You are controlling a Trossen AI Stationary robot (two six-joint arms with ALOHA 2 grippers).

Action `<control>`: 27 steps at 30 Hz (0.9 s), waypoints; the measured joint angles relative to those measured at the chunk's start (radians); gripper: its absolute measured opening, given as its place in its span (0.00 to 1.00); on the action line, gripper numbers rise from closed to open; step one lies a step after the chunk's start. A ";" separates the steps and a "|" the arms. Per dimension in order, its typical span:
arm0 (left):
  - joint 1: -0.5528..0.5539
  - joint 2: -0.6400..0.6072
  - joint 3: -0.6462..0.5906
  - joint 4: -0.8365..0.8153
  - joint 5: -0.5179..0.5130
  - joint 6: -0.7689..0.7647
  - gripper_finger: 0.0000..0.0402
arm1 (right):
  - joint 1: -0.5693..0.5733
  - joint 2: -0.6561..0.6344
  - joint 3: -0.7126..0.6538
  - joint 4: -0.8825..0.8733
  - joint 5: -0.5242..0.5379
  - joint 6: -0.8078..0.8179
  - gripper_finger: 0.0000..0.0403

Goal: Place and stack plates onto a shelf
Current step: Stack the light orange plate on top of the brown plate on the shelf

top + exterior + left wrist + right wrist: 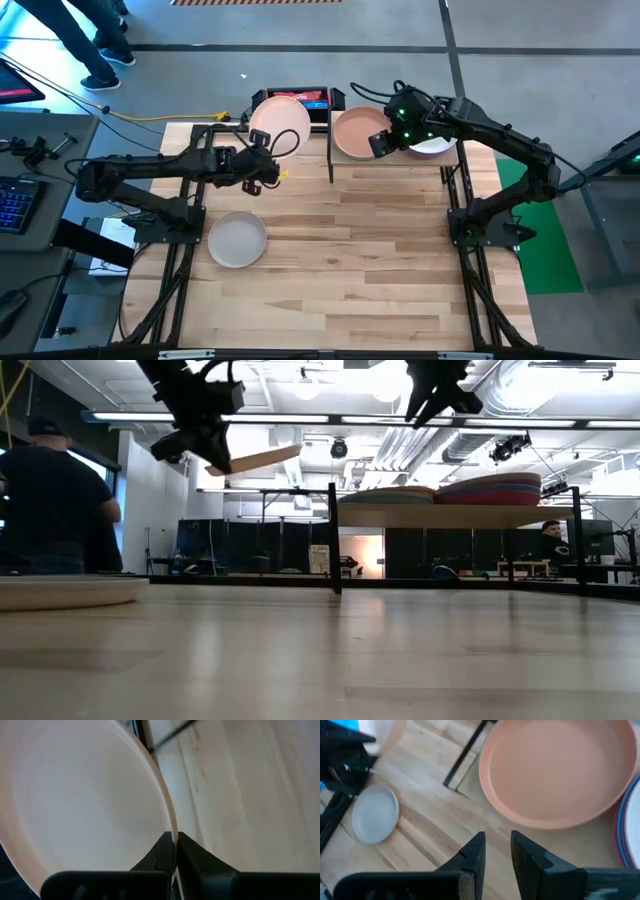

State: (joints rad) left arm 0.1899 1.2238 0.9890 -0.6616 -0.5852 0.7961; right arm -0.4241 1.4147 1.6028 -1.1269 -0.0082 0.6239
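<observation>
1. Gripping the pale pink plate [277,124] by its rim, the left gripper [262,165] holds it tilted in the air, left of the shelf [455,516].
2. Right gripper [495,851] hovers over the salmon-brown plate [357,133] on the shelf, fingers narrowly apart, empty.
3. Grey plate [237,239] sits near-left on the table [380,260].

high: overhead | low: tabletop-level | wrists: close, perhaps angled downward

The left gripper [174,845] pinches the pale pink plate's [80,805] rim above the table [245,795].
</observation>
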 joint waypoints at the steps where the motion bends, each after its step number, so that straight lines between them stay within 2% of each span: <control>1: -0.006 0.000 0.000 0.021 -0.001 0.017 0.00 | 0.000 0.000 0.000 0.012 0.009 -0.001 0.18; 8: -0.059 0.001 0.000 0.164 -0.003 0.115 0.00 | 0.000 0.000 0.000 0.106 0.030 -0.056 0.18; 15: -0.117 0.001 0.000 0.221 -0.002 0.201 0.00 | 0.000 0.000 0.000 0.186 0.028 -0.104 0.18; 20: -0.135 0.001 0.000 0.219 -0.001 0.177 0.00 | 0.000 0.000 0.000 0.228 0.027 -0.114 0.18; 24: -0.142 0.001 0.000 0.218 0.002 0.145 0.00 | 0.000 0.000 0.000 0.227 0.026 -0.222 0.18; 27: -0.146 0.001 0.000 0.217 0.004 0.132 0.00 | 0.004 0.000 0.000 0.228 -0.009 -0.240 0.18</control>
State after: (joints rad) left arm 0.0437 1.2243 0.9894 -0.4446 -0.5816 0.9281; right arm -0.4199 1.4147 1.6028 -0.8986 -0.0171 0.3840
